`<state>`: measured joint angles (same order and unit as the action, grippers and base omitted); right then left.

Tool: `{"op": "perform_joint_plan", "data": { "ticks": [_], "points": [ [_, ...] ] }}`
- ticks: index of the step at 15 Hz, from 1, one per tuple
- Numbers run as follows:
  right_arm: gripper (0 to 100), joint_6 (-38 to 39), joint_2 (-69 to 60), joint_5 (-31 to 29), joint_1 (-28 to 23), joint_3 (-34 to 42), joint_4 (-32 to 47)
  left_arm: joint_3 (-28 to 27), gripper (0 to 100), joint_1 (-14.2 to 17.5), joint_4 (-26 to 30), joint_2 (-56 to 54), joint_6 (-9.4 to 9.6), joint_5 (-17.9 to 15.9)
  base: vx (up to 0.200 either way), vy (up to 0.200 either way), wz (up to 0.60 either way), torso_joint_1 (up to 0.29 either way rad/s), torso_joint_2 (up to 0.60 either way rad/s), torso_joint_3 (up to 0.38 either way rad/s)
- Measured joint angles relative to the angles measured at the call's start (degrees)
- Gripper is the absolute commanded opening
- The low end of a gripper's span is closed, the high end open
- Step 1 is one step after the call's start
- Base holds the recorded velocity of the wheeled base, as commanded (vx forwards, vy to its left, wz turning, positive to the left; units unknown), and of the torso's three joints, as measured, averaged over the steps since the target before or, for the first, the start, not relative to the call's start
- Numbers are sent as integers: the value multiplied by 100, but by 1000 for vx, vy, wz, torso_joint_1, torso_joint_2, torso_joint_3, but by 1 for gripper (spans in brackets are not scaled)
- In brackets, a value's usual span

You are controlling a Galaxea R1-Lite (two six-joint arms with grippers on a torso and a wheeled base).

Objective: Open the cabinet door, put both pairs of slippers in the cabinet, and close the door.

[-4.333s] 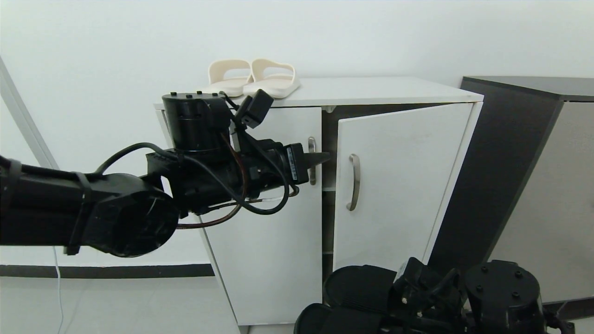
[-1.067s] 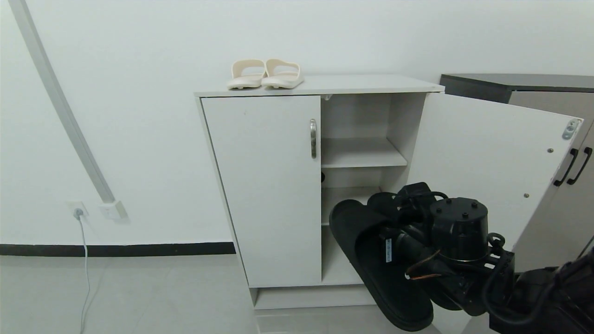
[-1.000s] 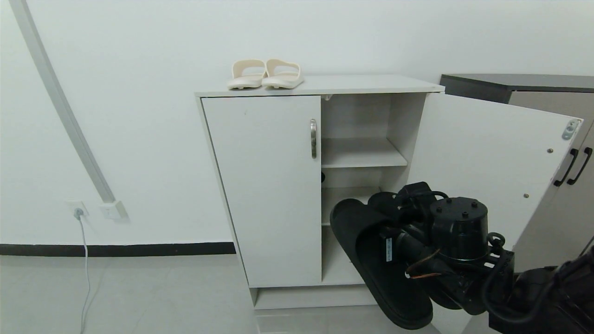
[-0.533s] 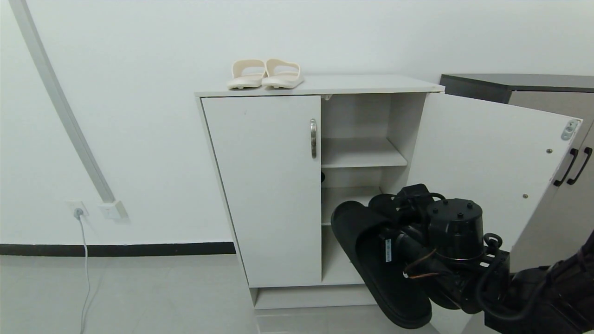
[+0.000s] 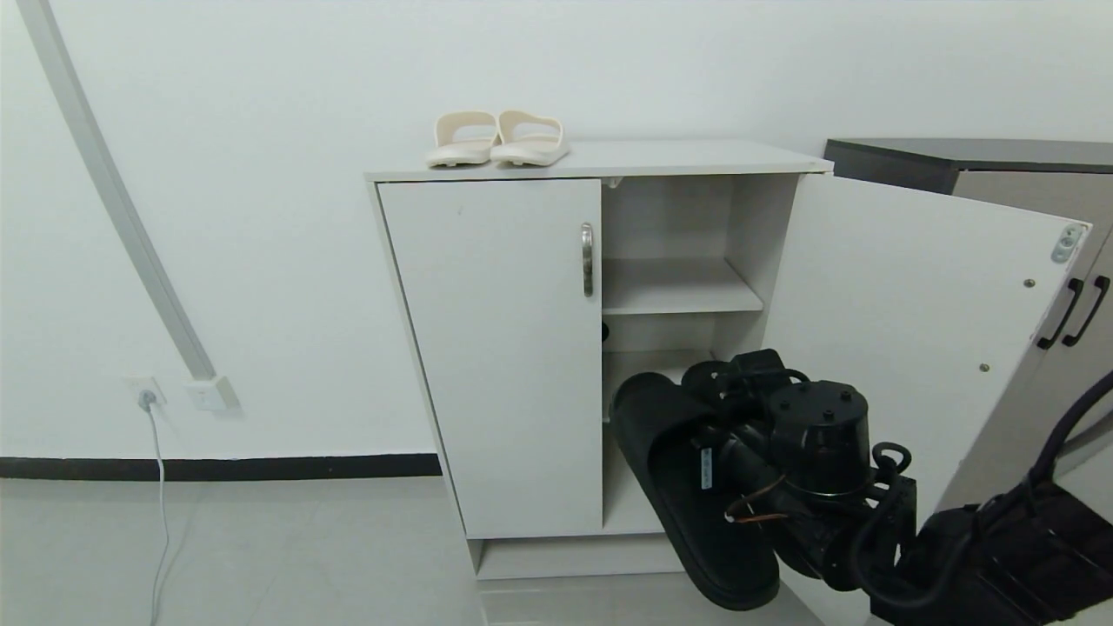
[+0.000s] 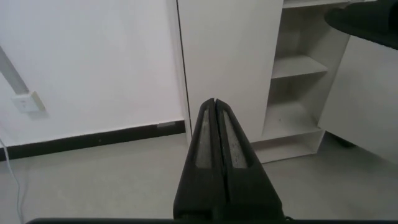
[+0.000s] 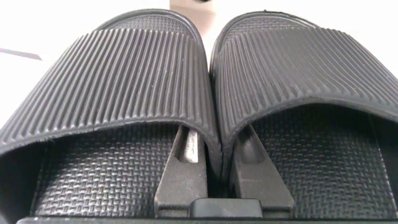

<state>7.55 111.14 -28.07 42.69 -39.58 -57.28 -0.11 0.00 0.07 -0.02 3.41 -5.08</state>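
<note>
Your black slippers (image 5: 687, 487) hang as a pair, side by side, in front of the cabinet's (image 5: 696, 158) open right half. Their long axis runs on a slant: the upper end sits level with the middle shelf (image 5: 648, 365), right at the opening, and the lower end drops toward you and the floor. The flat soles face the closed left door (image 5: 496, 348), and the footbeds face the arm. You cannot tell from the head view whether the upper end has crossed the cabinet's front edge. In the right wrist view the ribbed straps (image 7: 124, 68) lie beyond the fingers, so the strap ends point away from the wrist. Your right gripper (image 7: 219, 167) is only slightly parted. One finger (image 7: 185, 163) lies in each footbed, and together they pinch the two adjoining inner side walls, holding both slippers as one. The right door (image 5: 904, 296) stands swung wide, showing the upper shelf (image 5: 678, 296) and the compartments below it. The left door is flush, with its metal handle (image 5: 587, 259) upright at its inner edge. The beige slippers (image 5: 497, 139) rest on the cabinet top near its left rear, side by side and touching. Your left gripper (image 6: 214, 109) has its fingers pressed together on nothing. It is held above the floor, well apart from the cabinet and aimed toward its base.
</note>
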Motion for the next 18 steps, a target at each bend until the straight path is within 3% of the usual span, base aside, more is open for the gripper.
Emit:
{"op": "perform_joint_plan", "data": {
  "ticks": [2, 6, 10, 18],
  "points": [
    [0, 9, 173, -369, 9, -265, 5, 0, 0, 0, 0, -5, -145, 27, 0, 0, 0, 0, 0, 0],
    [0, 44, 697, -1221, 9, -989, 28, 1, 0, 0, 9, -9, -169, 60, 0, -100, 0, 1, 1, 0],
    [0, 167, 983, -1286, -13, -1118, 35, 1, 0, 0, 11, -9, -183, 62, 0, -200, 0, 1, 2, 1],
    [0, 173, 1428, -1265, 79, -1391, 2, 1, 0, -5, 13, -7, -191, 71, 0, 0, 0, 0, 0, 0]
  ]
}}
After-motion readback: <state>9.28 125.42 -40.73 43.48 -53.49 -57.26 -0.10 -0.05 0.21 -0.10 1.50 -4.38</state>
